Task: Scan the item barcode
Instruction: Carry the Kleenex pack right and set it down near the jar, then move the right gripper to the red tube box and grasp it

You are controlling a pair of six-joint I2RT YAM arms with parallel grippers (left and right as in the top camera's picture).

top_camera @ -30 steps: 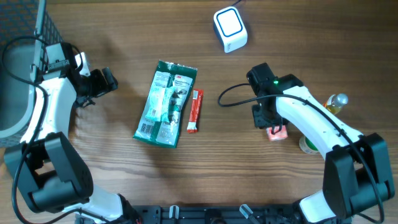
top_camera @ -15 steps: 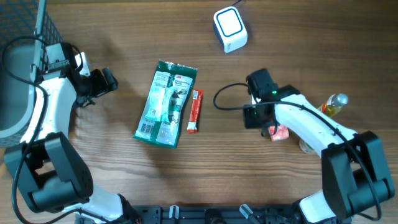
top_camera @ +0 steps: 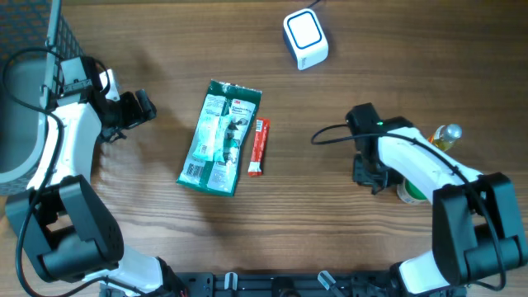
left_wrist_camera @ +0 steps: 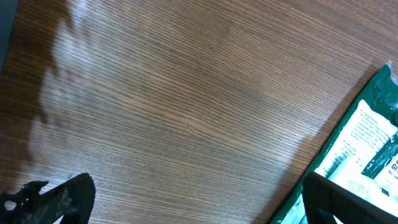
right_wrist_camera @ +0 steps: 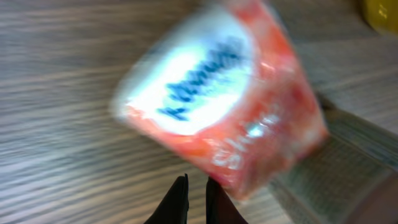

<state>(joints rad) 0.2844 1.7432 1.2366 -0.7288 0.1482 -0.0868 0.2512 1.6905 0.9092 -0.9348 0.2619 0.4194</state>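
Right wrist view, blurry red packet (right_wrist_camera: 217,106) just past right gripper (right_wrist_camera: 196,193), fingers almost closed and empty, packet hidden from overhead, far right of green bag (top_camera: 219,136), left gripper (left_wrist_camera: 196,196) wide open beside that bag.

Bare table (top_camera: 305,165) lies open between the red stick (top_camera: 259,147) and right arm (top_camera: 404,157), bottle (top_camera: 445,134) just beyond.

White arms (top_camera: 66,136), black joints (top_camera: 363,118), black cables (top_camera: 328,132)
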